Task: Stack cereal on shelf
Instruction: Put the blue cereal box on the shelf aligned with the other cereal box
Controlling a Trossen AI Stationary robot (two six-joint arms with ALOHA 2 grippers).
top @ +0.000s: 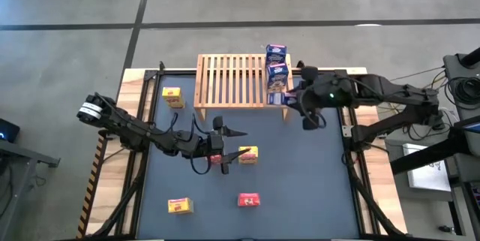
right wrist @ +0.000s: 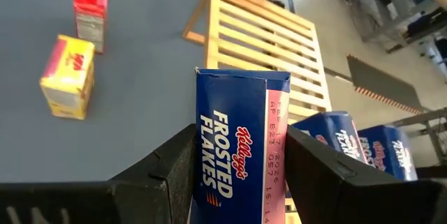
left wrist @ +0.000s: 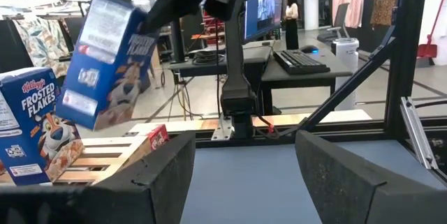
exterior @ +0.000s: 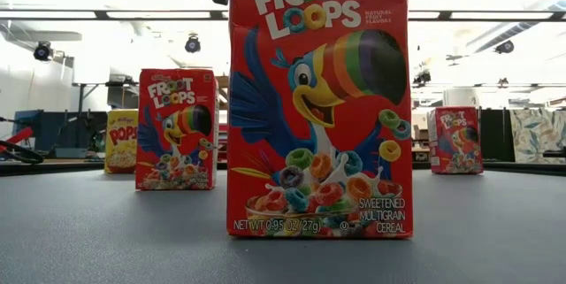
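Risk of knocking the blue stack at the rack's right end

Right gripper (right wrist: 241, 175) was clamped on a blue box (right wrist: 241, 147), jaws on its two broad sides, carried tilted just beside the rack's (top: 232, 79) right end. You had two blue boxes (top: 277, 64) already standing there, close together. My judgement: the held box hung so near them that a low or skewed approach could have tipped either one off the slats. The tilt mattered too; set down on an edge, it could have fallen over, and the gaps between slats gave little flat footing.

Left gripper (top: 216, 149) sat mid-table with jaws apart and nothing between them in its wrist view. A red box (top: 216, 158) lay just under it in the high view; you could have nudged it by accident.

Look of the goods: small printed cardboard cartons. Blue ones read Frosted Flakes, red ones Froot Loops. Loose on the table were a yellow box (top: 172, 96) left of the rack, another yellow (top: 248, 155) mid-table, a third yellow (top: 180, 206) and a red (top: 249, 200) near the front. A further red carton (left wrist: 155, 140) showed against the rack in the left wrist view.
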